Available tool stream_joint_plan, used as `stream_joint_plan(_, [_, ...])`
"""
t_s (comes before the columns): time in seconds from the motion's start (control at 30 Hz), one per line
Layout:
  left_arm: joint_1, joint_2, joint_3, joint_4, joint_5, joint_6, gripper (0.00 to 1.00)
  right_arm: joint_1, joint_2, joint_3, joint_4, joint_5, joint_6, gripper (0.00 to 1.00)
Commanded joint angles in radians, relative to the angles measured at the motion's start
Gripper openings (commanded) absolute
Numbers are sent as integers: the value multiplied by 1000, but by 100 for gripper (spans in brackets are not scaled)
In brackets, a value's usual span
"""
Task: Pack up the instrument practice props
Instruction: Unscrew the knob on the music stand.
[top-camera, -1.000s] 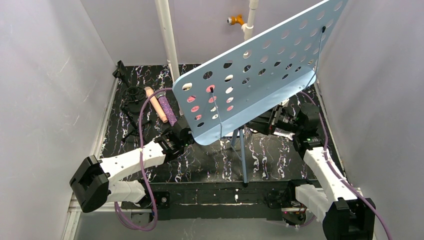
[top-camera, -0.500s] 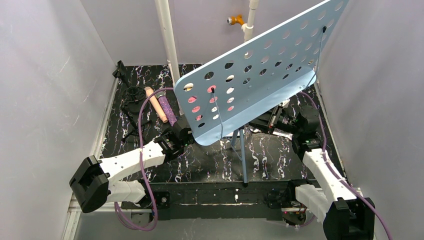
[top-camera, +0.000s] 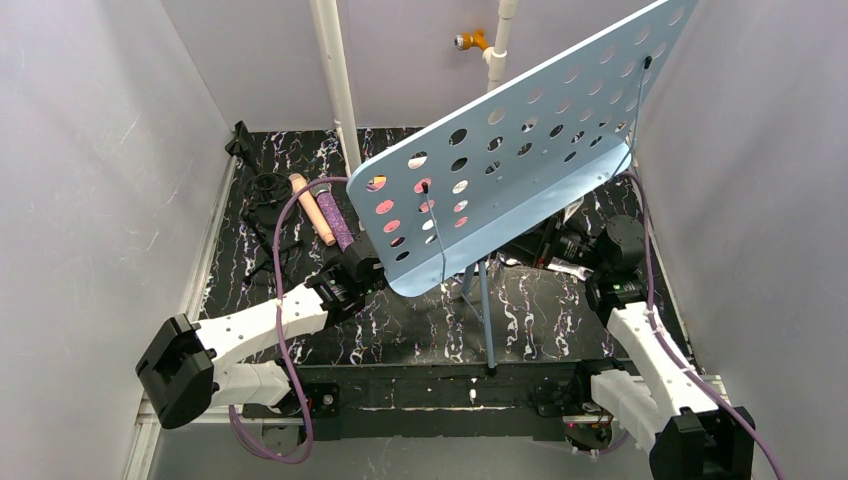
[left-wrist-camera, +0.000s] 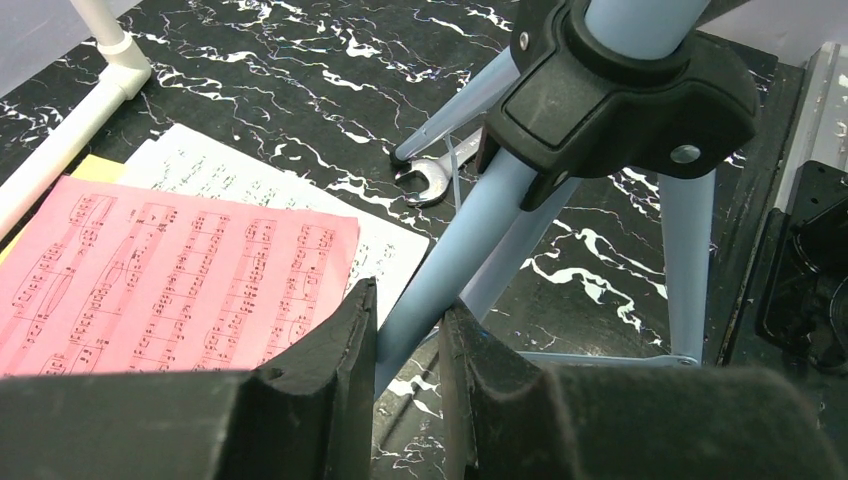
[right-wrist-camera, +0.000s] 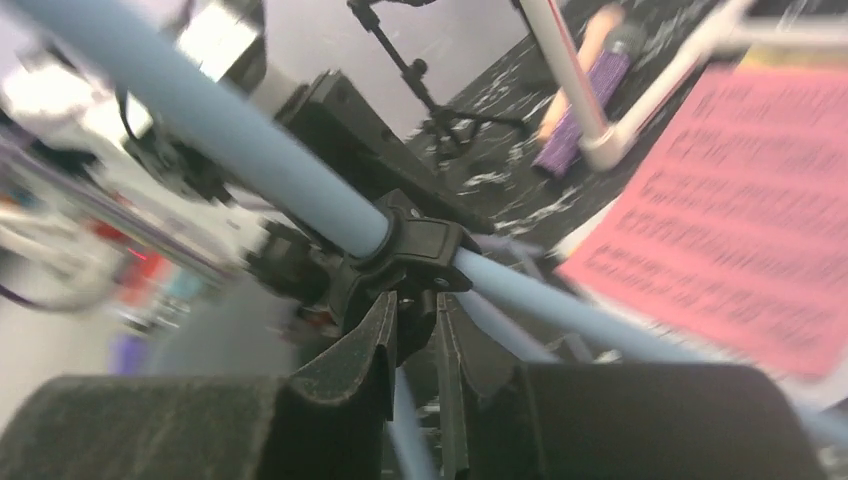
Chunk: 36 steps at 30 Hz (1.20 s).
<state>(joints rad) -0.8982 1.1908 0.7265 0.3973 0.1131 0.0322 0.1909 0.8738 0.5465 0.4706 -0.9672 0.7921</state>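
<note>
left jaws closed on a light-blue leg of the music rack, well above the counter. right jaws pinch the rack's black leg hub. rack stands mid-counter, plate tilted. pink sheet-music pages lie beneath, near the silver wrench.

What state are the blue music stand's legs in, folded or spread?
Spread: in the left wrist view, the light-blue legs splay apart from the black hub down to the table.
</note>
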Motion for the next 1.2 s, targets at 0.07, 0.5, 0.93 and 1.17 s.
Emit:
stream_joint_plan(0.07, [0,-18,-13,-46,49,-187,0,33,-34,43,-428,-222,-1140,22])
stream_joint_plan(0.5, [0,-22,-16,-46,54,-199,0,33,-22,61,-717,-100,-2126,44])
stream_joint_plan(0.93, [1,-28,-19,-46,71,-210,0,-2,-241,113,-612,130,-630,80])
stream_joint_plan(1.17, [1,-28,-16,-46,76,-211,0,-66,-247,-23,-444,41,144,75])
